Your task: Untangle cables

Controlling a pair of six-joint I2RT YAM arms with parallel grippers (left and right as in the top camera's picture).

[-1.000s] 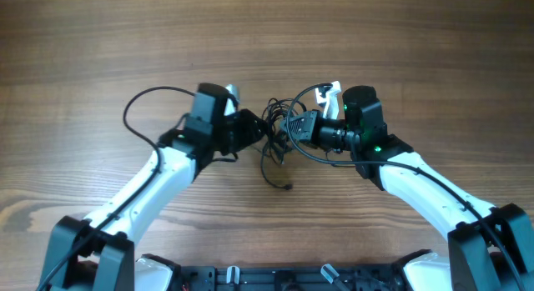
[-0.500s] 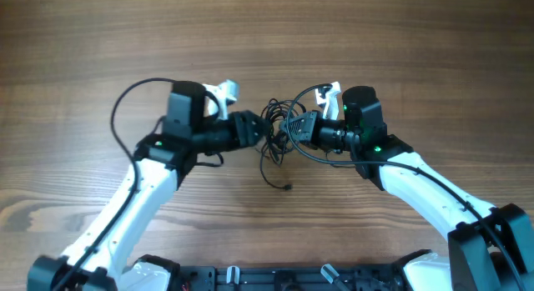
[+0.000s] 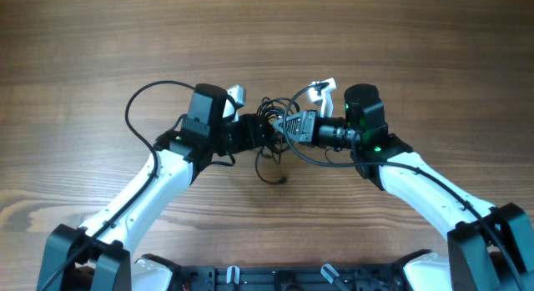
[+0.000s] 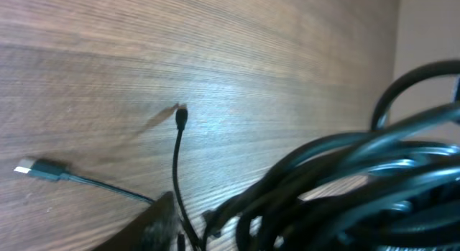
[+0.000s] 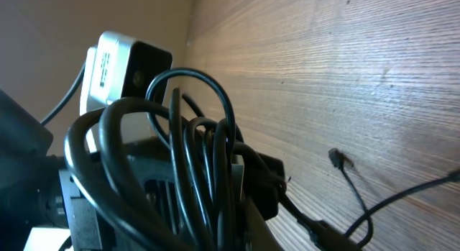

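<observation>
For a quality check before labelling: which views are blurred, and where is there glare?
Overhead: sharp, evenly lit, cables clear. Left wrist: the near cables blurred, pale glare on the table. Right wrist: near loops soft, wood grain sharp, with a bright sheen.

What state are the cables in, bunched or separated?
Mostly bunched: the cables form one dark clump of overlapping loops; only two plug-ended strands trail loose onto the table.

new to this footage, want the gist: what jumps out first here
A knot of thin black cables is bunched mid-table, with the left gripper and right gripper meeting at it from either side. One loose strand trails from it toward the robot, ending in a tiny plug.
</observation>
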